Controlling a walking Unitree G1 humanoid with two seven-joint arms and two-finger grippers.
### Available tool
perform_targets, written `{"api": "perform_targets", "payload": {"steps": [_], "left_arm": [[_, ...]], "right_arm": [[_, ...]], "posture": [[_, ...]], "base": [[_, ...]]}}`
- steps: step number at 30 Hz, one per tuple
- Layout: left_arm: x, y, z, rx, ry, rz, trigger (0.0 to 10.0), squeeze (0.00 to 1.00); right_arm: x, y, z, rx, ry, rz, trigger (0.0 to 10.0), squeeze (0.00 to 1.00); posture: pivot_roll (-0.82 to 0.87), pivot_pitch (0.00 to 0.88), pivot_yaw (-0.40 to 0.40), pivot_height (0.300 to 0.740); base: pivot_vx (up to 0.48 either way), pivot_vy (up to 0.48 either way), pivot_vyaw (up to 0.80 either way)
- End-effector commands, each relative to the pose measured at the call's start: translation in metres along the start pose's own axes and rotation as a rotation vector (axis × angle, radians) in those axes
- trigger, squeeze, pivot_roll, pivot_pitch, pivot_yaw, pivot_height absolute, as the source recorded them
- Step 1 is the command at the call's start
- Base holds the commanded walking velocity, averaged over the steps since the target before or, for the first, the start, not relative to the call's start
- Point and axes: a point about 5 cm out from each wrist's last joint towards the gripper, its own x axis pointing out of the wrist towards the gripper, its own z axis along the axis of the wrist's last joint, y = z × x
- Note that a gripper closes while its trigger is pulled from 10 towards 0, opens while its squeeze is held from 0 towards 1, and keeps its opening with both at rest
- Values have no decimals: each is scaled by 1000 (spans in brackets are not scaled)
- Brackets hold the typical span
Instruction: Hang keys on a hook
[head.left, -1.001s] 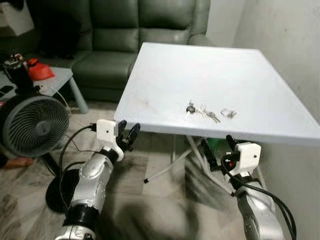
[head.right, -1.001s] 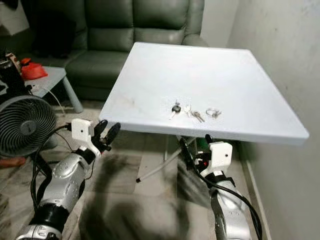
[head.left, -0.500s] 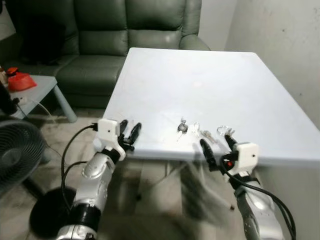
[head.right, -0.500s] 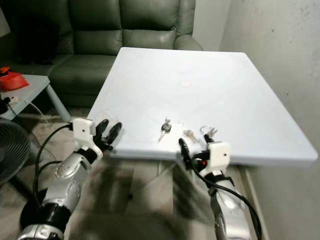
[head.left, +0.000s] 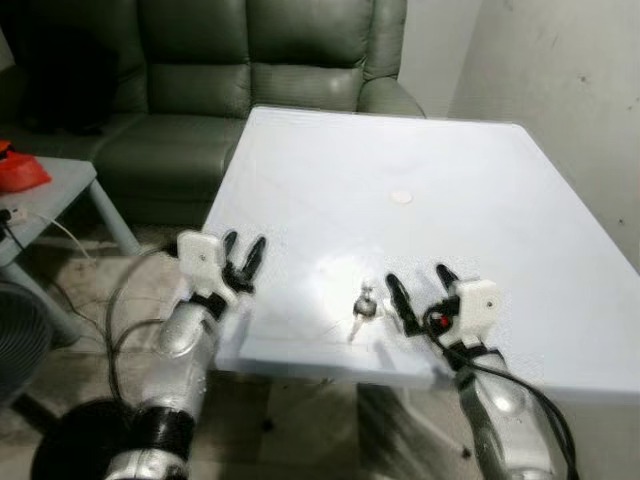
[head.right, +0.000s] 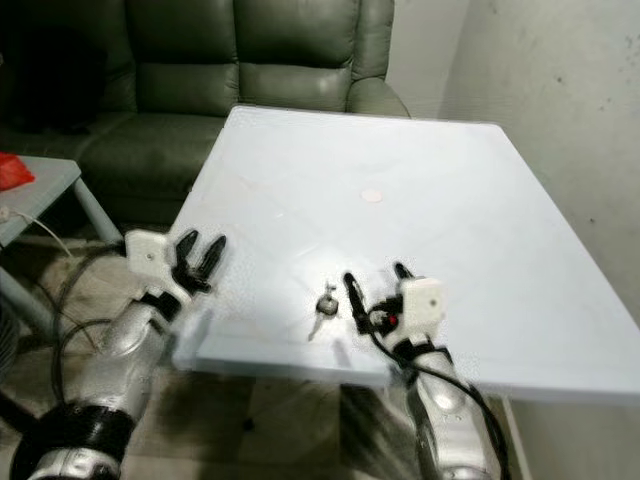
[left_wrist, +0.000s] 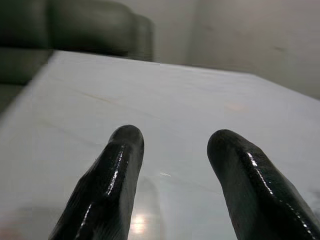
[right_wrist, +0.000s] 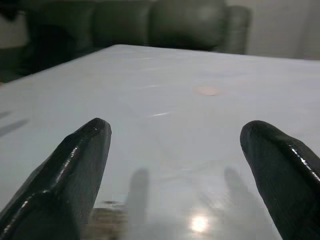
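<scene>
My right gripper (head.left: 418, 287), jaws wide open and empty beside the keys (head.left: 366, 303) on the worktop (head.left: 480, 190), might knock them off the near edge.

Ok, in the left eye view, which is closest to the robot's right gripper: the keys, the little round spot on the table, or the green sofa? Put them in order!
From the right gripper, fingers open:
1. Keys, just to its left on the white table.
2. Round spot, farther back on the table.
3. Green sofa, behind the table's far edge.
</scene>
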Motion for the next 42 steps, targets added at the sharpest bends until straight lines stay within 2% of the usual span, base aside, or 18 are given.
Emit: {"api": "perform_targets", "payload": {"steps": [1,4,9,13,23,36,42], "left_arm": [[-4,2,4,45,-15,-18,10000,0],[-5,-11,1,71,-23,-79,10000,0],[-7,-22,0,96,-24,-130,10000,0],[-9,-34,-4,120,-16,-203,10000,0],[-14,-50,-5,131,-17,-277,10000,0],[-21,-60,-9,141,-5,-312,10000,0],[-23,-61,-10,116,1,-305,10000,0]], "right_arm": [[2,3,-1,4,7,-6,10000,0],[1,1,-1,-4,11,-17,10000,0],[-2,-3,-2,-23,19,-24,10000,0],[-9,-14,-5,-62,51,-58,10000,0],[-17,-25,-14,-114,142,-121,10000,0],[-20,-15,-22,-173,188,-60,10000,0],[-20,-13,-18,-169,156,-10,10000,0]], "posture": [[-152,0,-20,724],[-152,3,-23,724],[-153,6,-25,724],[-155,9,-27,724],[-156,9,-33,724],[-150,10,-42,724],[-149,9,-45,724]], "base": [[0,0,0],[0,0,0],[0,0,0],[0,0,0],[0,0,0],[0,0,0],[0,0,0]]}}
